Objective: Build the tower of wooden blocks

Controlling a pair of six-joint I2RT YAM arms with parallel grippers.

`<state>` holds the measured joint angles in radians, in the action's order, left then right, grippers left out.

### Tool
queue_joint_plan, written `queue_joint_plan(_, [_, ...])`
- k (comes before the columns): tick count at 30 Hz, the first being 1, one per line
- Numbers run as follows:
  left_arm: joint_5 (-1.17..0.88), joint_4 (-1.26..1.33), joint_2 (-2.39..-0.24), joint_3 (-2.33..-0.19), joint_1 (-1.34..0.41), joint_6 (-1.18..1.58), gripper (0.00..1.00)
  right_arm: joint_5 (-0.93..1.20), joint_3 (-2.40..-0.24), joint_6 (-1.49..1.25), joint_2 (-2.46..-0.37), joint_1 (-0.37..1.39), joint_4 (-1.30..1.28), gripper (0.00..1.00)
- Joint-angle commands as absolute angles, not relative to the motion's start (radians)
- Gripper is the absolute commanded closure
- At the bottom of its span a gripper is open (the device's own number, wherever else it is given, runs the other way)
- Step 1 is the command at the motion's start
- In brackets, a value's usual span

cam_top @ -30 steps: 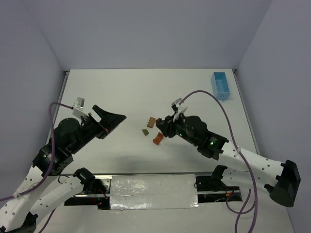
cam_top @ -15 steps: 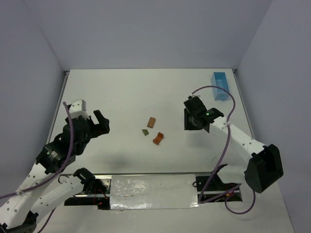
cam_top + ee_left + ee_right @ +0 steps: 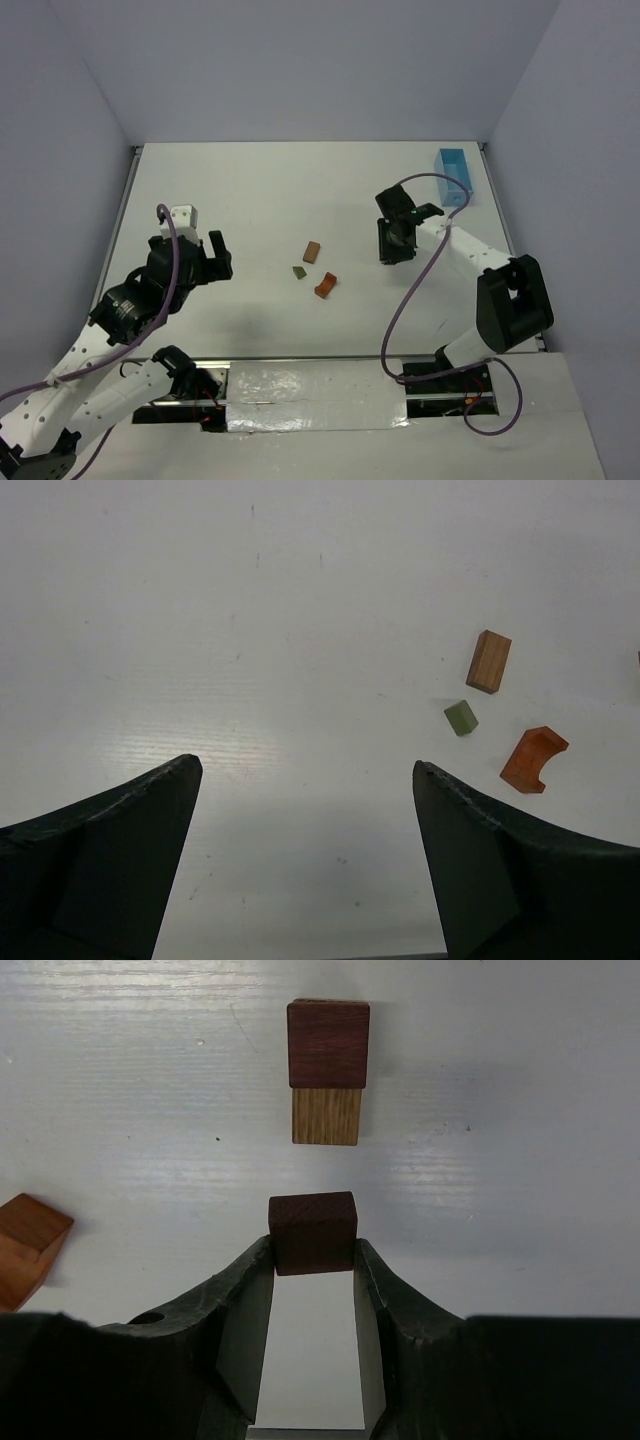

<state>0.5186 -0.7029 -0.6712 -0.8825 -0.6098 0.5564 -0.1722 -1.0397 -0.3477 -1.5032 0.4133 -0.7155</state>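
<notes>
The right jaws clenched one dark brown block (image 3: 312, 1232), with a dark brown cube (image 3: 328, 1042) touching a tan block (image 3: 326, 1115) at its 12 o'clock. At those jaws' 9 o'clock three pieces lay loose on the surface (image 3: 250, 190): a tan-brown block (image 3: 312, 251), an olive-green block (image 3: 299, 271) and an orange arch (image 3: 325, 286). The left jaws stood released, and the blue tray (image 3: 452, 175) lay at 1 o'clock.

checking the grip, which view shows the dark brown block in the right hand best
Right wrist view: the dark brown block sits close up, pinched by the right hand. In the top external view the hand hides it. The left wrist view misses it.
</notes>
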Motion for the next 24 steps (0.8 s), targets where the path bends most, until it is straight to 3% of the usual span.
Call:
queue_joint_plan(1, [0.511, -0.663, -0.663, -0.887, -0.612, 0.534, 0.00, -0.140, -1.068, -0.305, -1.523, 0.385, -0.666, 0.87])
queue_joint_plan(24, [0.446, -0.653, -0.721, -0.890, -0.612, 0.500, 0.01, -0.141, -1.106, -0.261, -1.664, 0.364, -0.624, 0.84])
